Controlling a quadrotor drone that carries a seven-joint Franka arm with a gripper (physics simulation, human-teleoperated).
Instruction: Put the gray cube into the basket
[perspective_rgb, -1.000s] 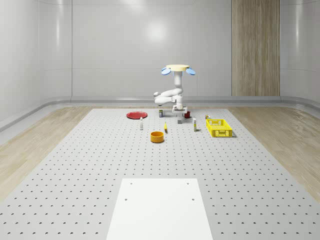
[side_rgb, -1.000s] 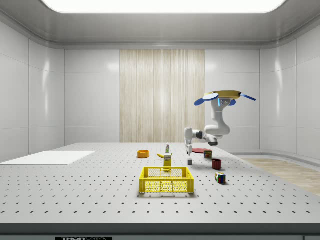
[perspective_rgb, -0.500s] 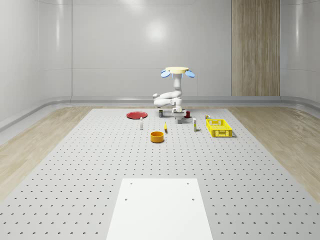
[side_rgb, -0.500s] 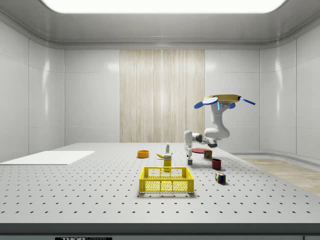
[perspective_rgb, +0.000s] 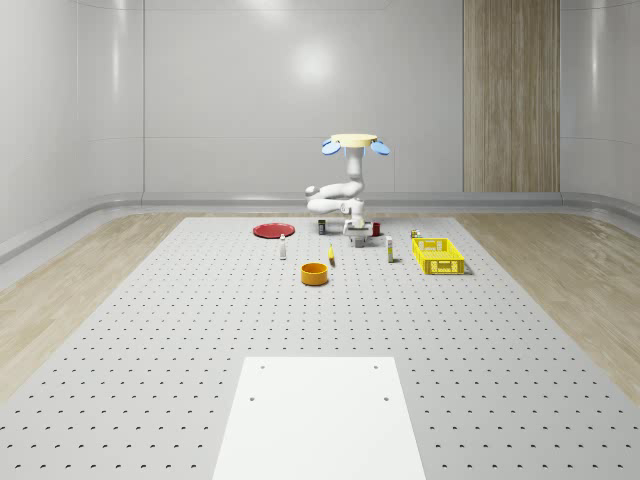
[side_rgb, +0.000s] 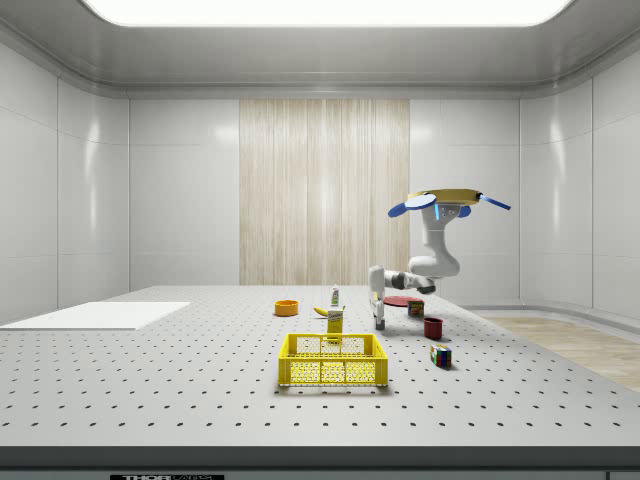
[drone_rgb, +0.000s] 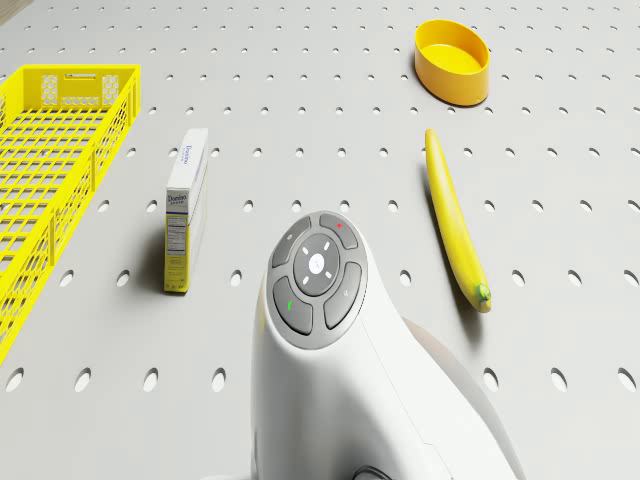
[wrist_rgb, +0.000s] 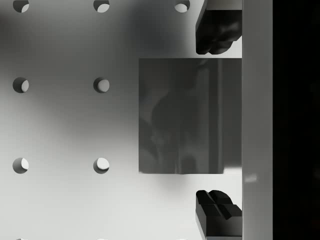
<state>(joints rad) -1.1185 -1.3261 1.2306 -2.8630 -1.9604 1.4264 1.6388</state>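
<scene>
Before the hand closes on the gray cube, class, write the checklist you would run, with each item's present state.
1. Hand open: ok, dark fingertips stand apart.
2. Smooth gray cube between the fingertips: ok, one on each side of it, small gaps showing.
3. Cube centred in the hand: ok, it sits about midway between the fingertips in the wrist view.
4. Hand low enough: ok, down at the cube's spot on the perforated table.
5. Drone airborne above the table: ok.
6. Yellow mesh basket free to receive: ok, nothing visible inside.
</scene>
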